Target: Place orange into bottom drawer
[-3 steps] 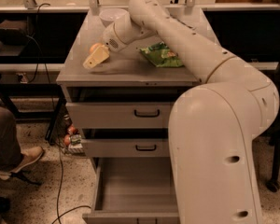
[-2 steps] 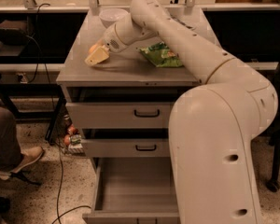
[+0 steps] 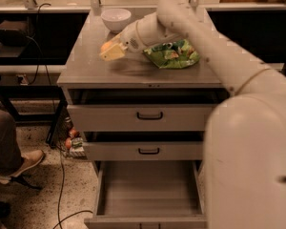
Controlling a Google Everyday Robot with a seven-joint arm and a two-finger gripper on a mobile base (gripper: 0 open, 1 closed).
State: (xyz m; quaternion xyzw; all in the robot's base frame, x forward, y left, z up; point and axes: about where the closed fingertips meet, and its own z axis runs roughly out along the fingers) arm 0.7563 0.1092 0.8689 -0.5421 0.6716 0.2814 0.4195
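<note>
Camera view, single item sheet.

1. Table (image 3: 93, 73): grey cabinet top that carries everything listed in items 2 to 5.
2. Orange (image 3: 105, 46): over the left half of the top, in front of the bowl (image 3: 116, 18) and well left of the green bag (image 3: 171, 54). It is pressed against the tip of the hand.
3. Hand (image 3: 110, 52): pale yellow, at the end of the arm (image 3: 200, 37), which comes in from the right across the bag. It is angled down and left so that its tip meets the fruit from the side. A dark shadow lies on the top below it, so it is probably just clear of the surface. It has closed on the orange.
4. Bottom drawer (image 3: 148, 190): pulled fully out, its grey floor bare. It is probably left open this way so the fruit can be lowered straight in.
5. Two upper drawers (image 3: 149, 116), with black handles: each only slightly open and not in the drop path.
6. Floor, left: a seated person's shoe (image 3: 26, 159), a cable, and small reddish round items (image 3: 70, 140) beside the cabinet.

Change against one second ago: the hand now sits a little further right and nearer the bowl, and the orange shows more plainly at its tip. Bowl, bag and drawers are unchanged. Judged stage: pick-up done, carry to the drawer just begun.
</note>
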